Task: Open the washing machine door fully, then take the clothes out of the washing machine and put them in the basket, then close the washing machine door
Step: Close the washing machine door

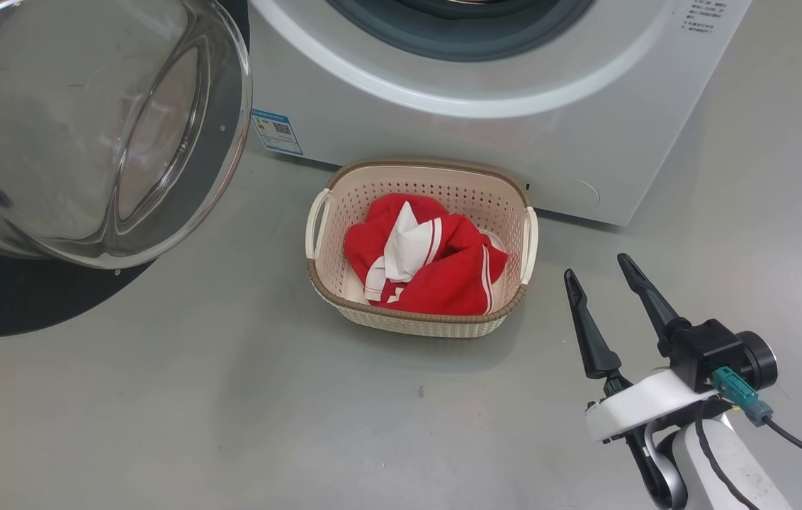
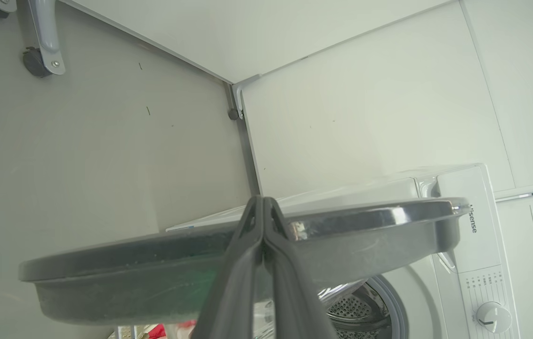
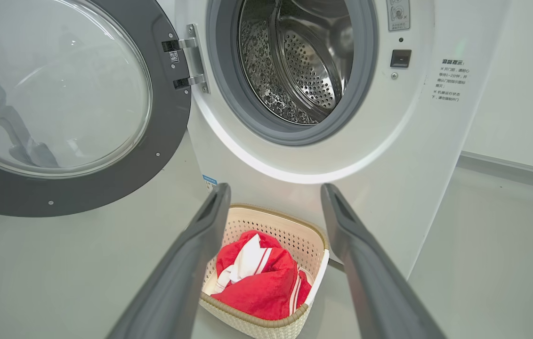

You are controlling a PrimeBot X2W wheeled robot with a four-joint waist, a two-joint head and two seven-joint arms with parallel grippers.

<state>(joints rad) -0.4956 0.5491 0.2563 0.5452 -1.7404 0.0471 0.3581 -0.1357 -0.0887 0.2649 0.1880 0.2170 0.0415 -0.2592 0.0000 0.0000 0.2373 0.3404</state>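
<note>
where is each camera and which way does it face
Head view: from the head, down at the oval cream perforated basket of striped red clothes; open right gripper lower right.
Left wrist view: on that wrist, across the round glass door's black rim; shut left gripper centre.
Right wrist view: on that wrist, into the white washing machine's steel drum; fingers bottom centre.
Shared by head and right wrist: basket, clothes.

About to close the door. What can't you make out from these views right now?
1. Near floor of the drum: right wrist view, hidden behind the gasket; the head view's top edge cuts the opening off.
2. Whether the left gripper touches the washing machine door: left wrist view, its shut fingers cover the spot.
3. Bottom of the basket: the clothes cover it, head and right wrist views.
4. Print on the label: right wrist view, too small.
</note>
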